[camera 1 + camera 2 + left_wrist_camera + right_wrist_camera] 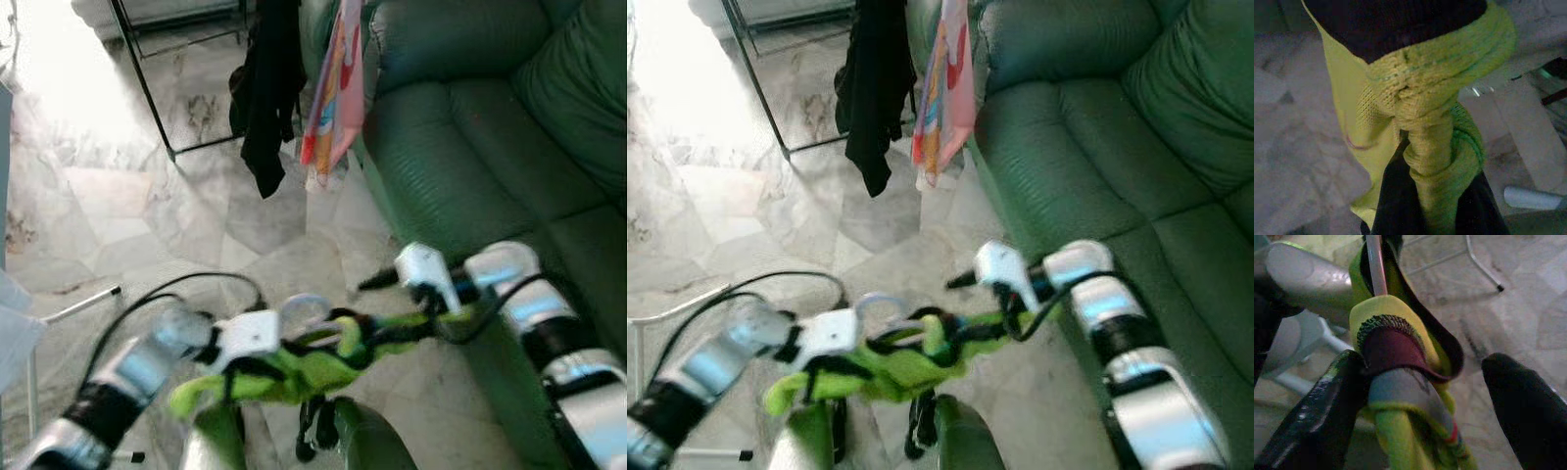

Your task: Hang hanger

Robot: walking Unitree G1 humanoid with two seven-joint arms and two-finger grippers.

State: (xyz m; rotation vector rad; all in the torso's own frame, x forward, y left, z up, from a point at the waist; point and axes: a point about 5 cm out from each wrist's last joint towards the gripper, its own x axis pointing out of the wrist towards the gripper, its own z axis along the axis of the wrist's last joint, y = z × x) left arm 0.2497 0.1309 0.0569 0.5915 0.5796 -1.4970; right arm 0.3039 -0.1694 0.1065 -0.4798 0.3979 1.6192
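Green leather sofa (490,117) fills the right side, marble floor (118,196) everywhere else. Black metal rack (147,88) stands at the far end with a black garment (266,88) and a pink-orange patterned cloth (333,88) hanging from it, just beside the sofa arm. A thin white pole (83,305) lies low on the left. A black cable (186,289) loops over the left arm.

Both arms meet low in front. Between them sits the hanger (304,311), pale curved hook up top, wrapped in a lime-green garment (294,372) with dark trim, bunched and twisted, part hanging down toward the floor.

Left gripper (245,367) is buried in the green cloth; can't tell its finger state. Right gripper (1425,396) has its fingers (1317,416) spread wide either side of the wrapped hanger arm, one finger touching the cloth, the other well clear, not clamped.
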